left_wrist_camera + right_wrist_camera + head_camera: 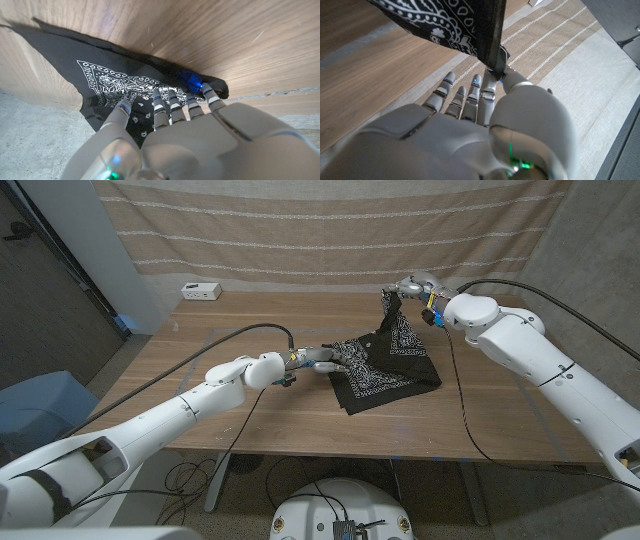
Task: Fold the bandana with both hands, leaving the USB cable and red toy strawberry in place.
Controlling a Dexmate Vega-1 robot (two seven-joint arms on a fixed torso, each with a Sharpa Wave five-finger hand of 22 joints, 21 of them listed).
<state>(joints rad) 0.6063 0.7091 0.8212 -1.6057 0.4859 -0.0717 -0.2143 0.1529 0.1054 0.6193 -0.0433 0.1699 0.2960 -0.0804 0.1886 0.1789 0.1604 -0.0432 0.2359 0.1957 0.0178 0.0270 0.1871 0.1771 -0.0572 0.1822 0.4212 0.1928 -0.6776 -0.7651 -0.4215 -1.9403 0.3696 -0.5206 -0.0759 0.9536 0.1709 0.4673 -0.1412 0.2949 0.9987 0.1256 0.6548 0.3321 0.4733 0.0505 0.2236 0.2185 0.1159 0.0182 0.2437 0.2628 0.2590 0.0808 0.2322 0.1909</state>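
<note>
Nearest, left of centre in the head view, the left hand [318, 361] presses its fingers [172, 102] down on the left edge of the black paisley bandana [385, 375], pinning rather than clasping it. The bandana lies right of centre on the desk [200, 380], one corner drawn up. Farther back, upper right, the right hand [408, 288] pinches that lifted corner between thumb and fingers [489, 92]. The pinch looks thin, so a quick pull could slip the corner free. If the left hand's pressure eases, the whole cloth could drag and bunch.
</note>
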